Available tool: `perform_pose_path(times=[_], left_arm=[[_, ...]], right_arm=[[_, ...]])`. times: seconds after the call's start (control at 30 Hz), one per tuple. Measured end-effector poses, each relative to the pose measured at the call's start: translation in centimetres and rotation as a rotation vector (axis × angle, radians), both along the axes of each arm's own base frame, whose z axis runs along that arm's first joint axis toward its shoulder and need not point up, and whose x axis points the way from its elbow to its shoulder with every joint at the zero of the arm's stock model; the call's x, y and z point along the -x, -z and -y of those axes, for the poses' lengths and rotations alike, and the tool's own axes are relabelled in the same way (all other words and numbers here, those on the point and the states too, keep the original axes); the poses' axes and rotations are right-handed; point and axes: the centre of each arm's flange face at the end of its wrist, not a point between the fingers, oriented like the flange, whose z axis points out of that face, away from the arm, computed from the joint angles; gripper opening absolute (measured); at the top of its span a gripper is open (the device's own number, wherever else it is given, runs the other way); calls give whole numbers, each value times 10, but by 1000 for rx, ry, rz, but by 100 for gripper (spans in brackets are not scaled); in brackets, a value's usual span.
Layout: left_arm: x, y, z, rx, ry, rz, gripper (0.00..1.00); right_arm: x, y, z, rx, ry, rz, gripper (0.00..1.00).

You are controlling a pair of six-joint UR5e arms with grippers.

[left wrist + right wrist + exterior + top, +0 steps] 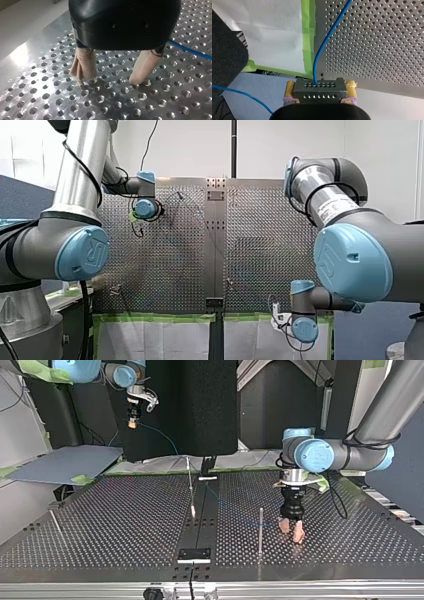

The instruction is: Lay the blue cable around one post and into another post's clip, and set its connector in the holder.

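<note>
Connector (320,88) of blue cable (322,47) between pads (290,88) of my right tool (320,83)

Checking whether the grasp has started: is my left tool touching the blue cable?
Apart. In the left wrist view the blue cable lies beside the open left tool, with bare table between them.

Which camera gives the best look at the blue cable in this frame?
The right wrist view: the blue cable runs bright and unbroken from my right gripper over the perforated table. The left wrist view shows only a short stretch beside my left gripper; the top view a thin faint line; the front view barely any.
</note>
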Motion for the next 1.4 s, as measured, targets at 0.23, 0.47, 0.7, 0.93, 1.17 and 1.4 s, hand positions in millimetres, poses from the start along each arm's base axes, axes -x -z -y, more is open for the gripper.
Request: perform_pose_path(times=[0.23,0.47,0.7,0.93,1.17,1.4], left_arm=[[0,0,-2,0,-3,0,100],[-1,0,-3,0,-5,0,100],[-1,0,-3,0,-5,0,100],[-1,0,-3,0,-5,-1,100],[-1,0,-3,0,-5,-2,100],[0,0,-3,-1,-5,-6,100]], right_arm=[[-3,26,-9,-3,-14,-2,19],[-8,54,-18,-46,-47,-19,19],[-8,81,-31,-89,-63,-46,19],[-11,89,-36,-98,-74,-48,19],[-9,106,-45,-106,-73,-65,19],[-10,92,-32,-84,-66,-95,19]])
